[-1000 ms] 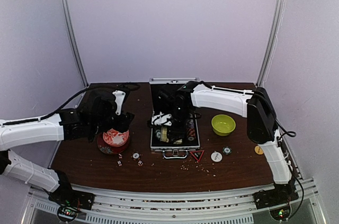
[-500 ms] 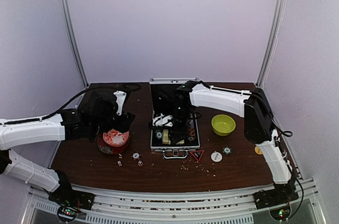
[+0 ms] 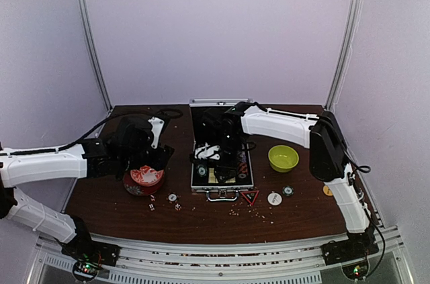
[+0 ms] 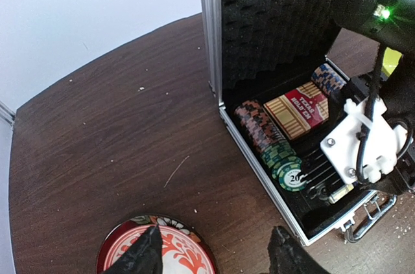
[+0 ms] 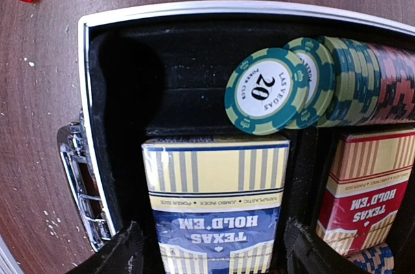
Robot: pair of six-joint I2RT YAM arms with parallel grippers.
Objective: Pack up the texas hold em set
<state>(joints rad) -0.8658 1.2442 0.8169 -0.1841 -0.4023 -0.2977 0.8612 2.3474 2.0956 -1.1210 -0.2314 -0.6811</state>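
Right gripper (image 5: 211, 248) hangs over the blue card deck (image 5: 217, 206) in the case (image 3: 222, 186), fingers apart, apparently just seating it. Left gripper (image 4: 217, 251) hovers parted above the red tin (image 4: 159, 254), holding nothing.

The right gripper (image 3: 209, 154) has stayed nearly in place over the near part of the open case (image 3: 222, 186). Under it, the near part of the case shows a green chip (image 3: 201, 170) at the left and a card deck (image 3: 216, 174) beside it, which now lies flatter than before. Its fingers (image 5: 123, 254) stand wider apart now. The left arm (image 3: 54, 163) has shifted slightly to the right, its gripper (image 3: 153, 155) above the red tin (image 3: 144, 179).
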